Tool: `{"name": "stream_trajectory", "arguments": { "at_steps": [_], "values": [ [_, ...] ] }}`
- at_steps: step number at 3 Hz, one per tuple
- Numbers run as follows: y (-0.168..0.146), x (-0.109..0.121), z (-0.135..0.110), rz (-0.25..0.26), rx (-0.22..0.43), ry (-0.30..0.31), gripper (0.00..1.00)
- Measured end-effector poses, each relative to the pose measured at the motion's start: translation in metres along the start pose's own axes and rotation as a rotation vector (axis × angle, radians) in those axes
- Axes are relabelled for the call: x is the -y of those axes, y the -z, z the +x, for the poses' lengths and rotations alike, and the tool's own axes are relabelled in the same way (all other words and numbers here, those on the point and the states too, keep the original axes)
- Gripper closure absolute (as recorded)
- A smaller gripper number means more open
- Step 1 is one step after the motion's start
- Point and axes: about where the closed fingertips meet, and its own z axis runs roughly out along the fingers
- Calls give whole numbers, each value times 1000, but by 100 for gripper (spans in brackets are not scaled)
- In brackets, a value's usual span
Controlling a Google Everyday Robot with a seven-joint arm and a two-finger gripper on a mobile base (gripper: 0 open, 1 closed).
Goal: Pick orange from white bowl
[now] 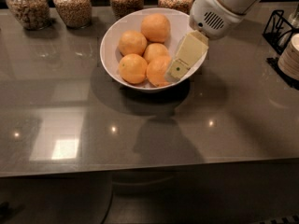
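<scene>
A wide white bowl (112, 41) stands on the grey table at the back centre and holds five oranges. The front-right orange (156, 71) looks slightly oval. The other four lie at the back (155, 27), left (132, 43), middle (156, 52) and front left (133, 68). My gripper (180, 68), cream coloured under a white wrist (212, 17), reaches down from the upper right over the bowl's right rim. Its tip hovers above the right side of the front-right orange and hides part of it.
Several glass jars of grain (72, 6) line the back edge of the table (70, 125). A black wire rack (280, 29) and a stack of white dishes (290, 55) stand at the far right. The table's front edge runs across the lower part of the view.
</scene>
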Motion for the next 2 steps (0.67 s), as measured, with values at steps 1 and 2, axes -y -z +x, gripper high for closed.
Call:
{"name": "stream_trajectory", "arguments": {
  "at_steps": [1,2],
  "values": [
    [-5,4,-5,35,45,-22,0],
    [-15,12,-15,75,95,-74,0]
  ]
}}
